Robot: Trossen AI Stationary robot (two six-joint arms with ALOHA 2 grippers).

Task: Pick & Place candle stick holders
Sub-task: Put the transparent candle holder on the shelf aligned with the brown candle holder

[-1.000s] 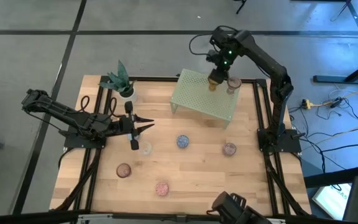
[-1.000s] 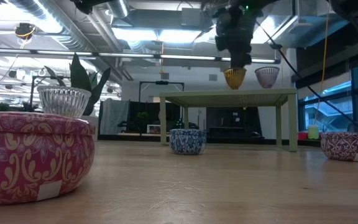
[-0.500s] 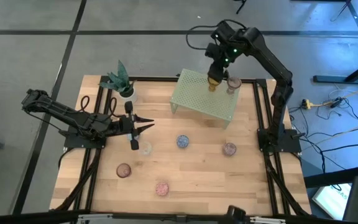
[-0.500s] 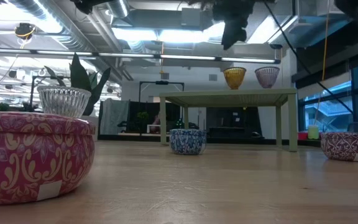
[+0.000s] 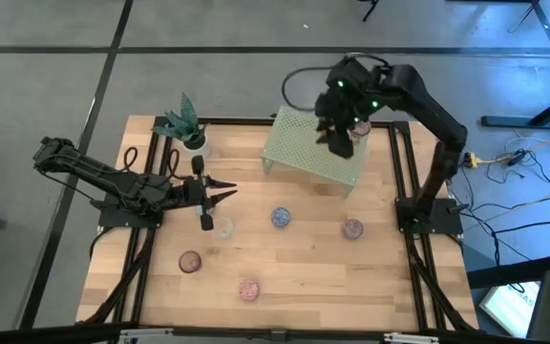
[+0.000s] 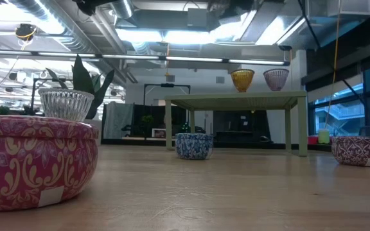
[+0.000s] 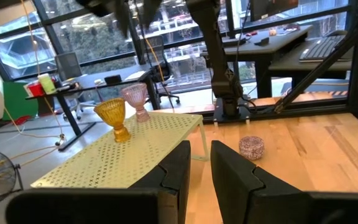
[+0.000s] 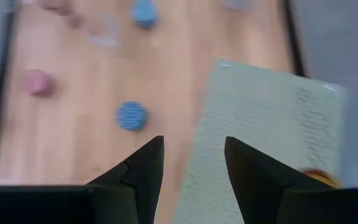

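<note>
The right pincer [image 5: 340, 143] hovers open and empty above the green rack [image 5: 304, 153], where 2 holders, the amber cup [image 6: 242, 79] and pink cup [image 6: 275, 79], stand together, apparently delivered

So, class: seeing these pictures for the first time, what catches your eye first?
Probably the pale green perforated rack at the table's far edge, with an amber glass goblet and a pink glass goblet standing on top. The right gripper hangs open above it. Small patterned cups dot the wooden table.
</note>
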